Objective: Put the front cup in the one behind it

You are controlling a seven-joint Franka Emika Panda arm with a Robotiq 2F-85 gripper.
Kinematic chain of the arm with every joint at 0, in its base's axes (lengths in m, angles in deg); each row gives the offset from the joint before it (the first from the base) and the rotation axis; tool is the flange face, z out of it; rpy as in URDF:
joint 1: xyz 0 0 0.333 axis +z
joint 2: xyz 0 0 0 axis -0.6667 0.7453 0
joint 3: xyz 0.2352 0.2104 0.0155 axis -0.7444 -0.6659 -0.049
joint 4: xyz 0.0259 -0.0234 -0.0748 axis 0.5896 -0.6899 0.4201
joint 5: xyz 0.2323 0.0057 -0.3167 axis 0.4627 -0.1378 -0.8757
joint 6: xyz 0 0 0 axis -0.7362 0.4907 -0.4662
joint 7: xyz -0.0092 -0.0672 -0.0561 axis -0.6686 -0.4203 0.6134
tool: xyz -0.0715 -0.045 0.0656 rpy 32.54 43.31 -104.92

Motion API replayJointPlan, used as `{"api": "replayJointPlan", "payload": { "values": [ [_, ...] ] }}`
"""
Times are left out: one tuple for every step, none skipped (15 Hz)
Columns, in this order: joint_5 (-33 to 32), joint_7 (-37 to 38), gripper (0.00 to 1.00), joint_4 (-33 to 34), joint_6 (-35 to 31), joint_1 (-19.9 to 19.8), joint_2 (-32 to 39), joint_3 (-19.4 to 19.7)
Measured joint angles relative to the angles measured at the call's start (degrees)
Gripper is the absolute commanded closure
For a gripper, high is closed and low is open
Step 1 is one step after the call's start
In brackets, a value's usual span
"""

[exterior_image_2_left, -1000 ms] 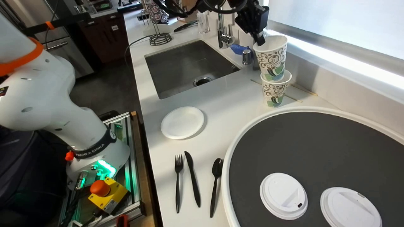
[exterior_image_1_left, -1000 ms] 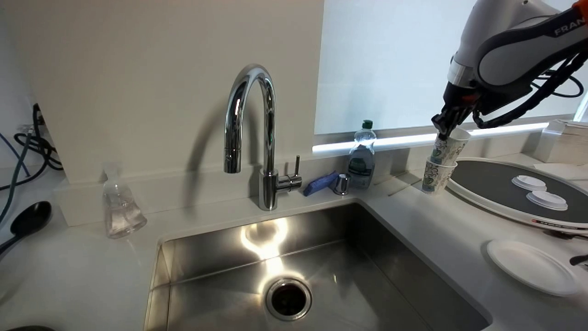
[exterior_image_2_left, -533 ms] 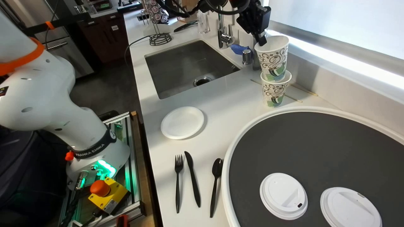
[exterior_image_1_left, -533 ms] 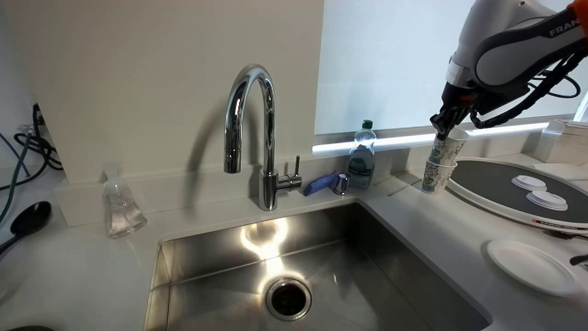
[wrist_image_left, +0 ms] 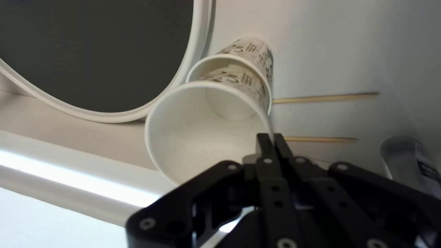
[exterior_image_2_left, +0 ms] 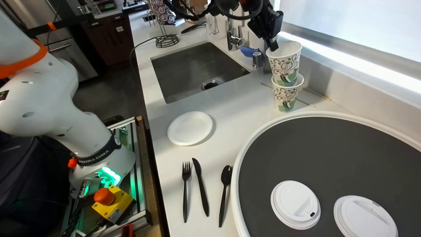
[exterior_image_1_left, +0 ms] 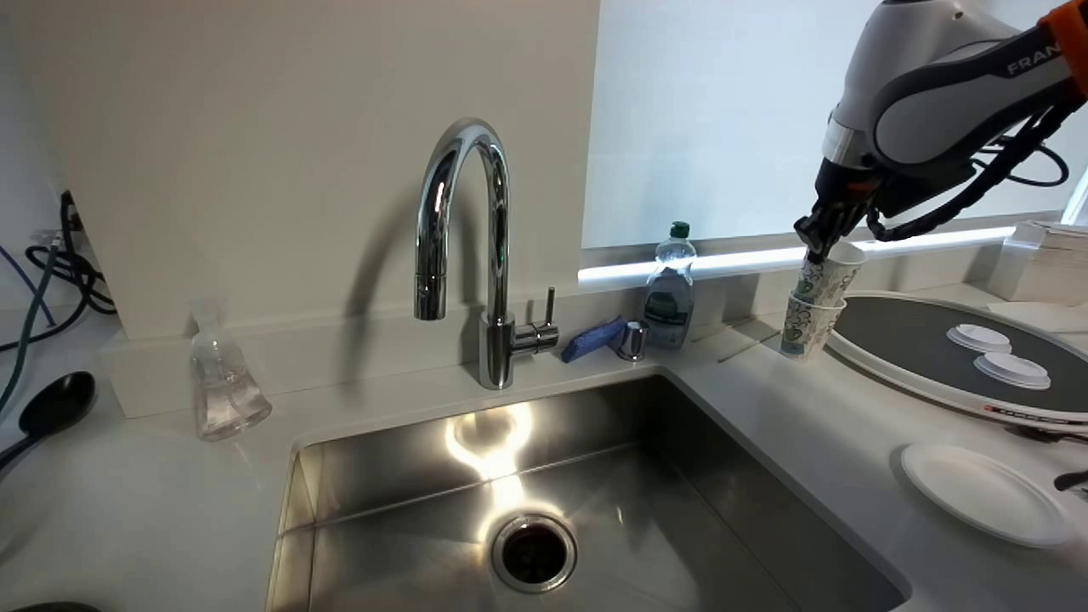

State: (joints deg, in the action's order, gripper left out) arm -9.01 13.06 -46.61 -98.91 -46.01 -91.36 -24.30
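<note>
The gripper (wrist_image_left: 273,137) is grasping the upper cup (exterior_image_2_left: 284,67), which I am taking to be the front one of the task. It is pinching one side of the rim, with one tip inside and the other outside the wall. In both exterior views this cup is sitting above the lower cup (exterior_image_2_left: 285,97), and its bottom seems to be lying just inside the mouth; how deep it is reaching, I cannot tell. In an exterior view the upper cup (exterior_image_1_left: 830,276) is leaning to the right. The lower cup is standing on the counter (exterior_image_2_left: 230,95), with the round tray (exterior_image_2_left: 325,148) on its near side and two wooden sticks (wrist_image_left: 325,98) on the opposite, far side.

Both cups are looking like thin paper, so I am expecting them to be light and rather soft. The rolled rim is probably giving the most stiffness, so it is serving well for holding; a harder squeeze would be risking a crease. Because the grip is lying at one side, the cup could be swinging around it when the bottom is meeting resistance. I am judging that a gentle, straight lowering is needed next, since the lower cup could be tipping.
</note>
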Motion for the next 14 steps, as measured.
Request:
{"api": "replayJointPlan", "payload": {
  "values": [
    [0.00,0.00,0.99,0.00,0.00,0.00,0.11,0.02],
    [0.00,0.00,0.99,0.00,0.00,0.00,0.20,0.03],
    [0.00,0.00,0.99,0.00,0.00,0.00,0.29,0.04],
    [0.00,0.00,0.99,0.00,0.00,0.00,0.38,0.05],
    [0.00,0.00,0.99,0.00,0.00,0.00,0.48,0.05],
    [0.00,0.00,0.99,0.00,0.00,0.00,0.58,0.05],
    [0.00,0.00,0.99,0.01,0.00,0.00,0.67,0.06],
    [0.00,0.00,0.99,0.01,0.00,0.00,0.77,0.06],
    [0.00,0.00,0.99,0.01,0.00,0.00,0.88,0.06],
    [0.00,0.00,0.99,0.01,0.00,0.00,0.99,0.07],
    [0.00,0.00,0.99,0.01,0.00,0.00,1.09,0.08],
    [0.00,0.00,0.99,0.01,0.00,0.00,1.18,0.09],
    [0.00,0.00,0.99,0.01,0.00,0.00,1.25,0.11],
    [0.00,0.00,0.99,0.01,0.00,0.00,1.32,0.13]
  ]
}}
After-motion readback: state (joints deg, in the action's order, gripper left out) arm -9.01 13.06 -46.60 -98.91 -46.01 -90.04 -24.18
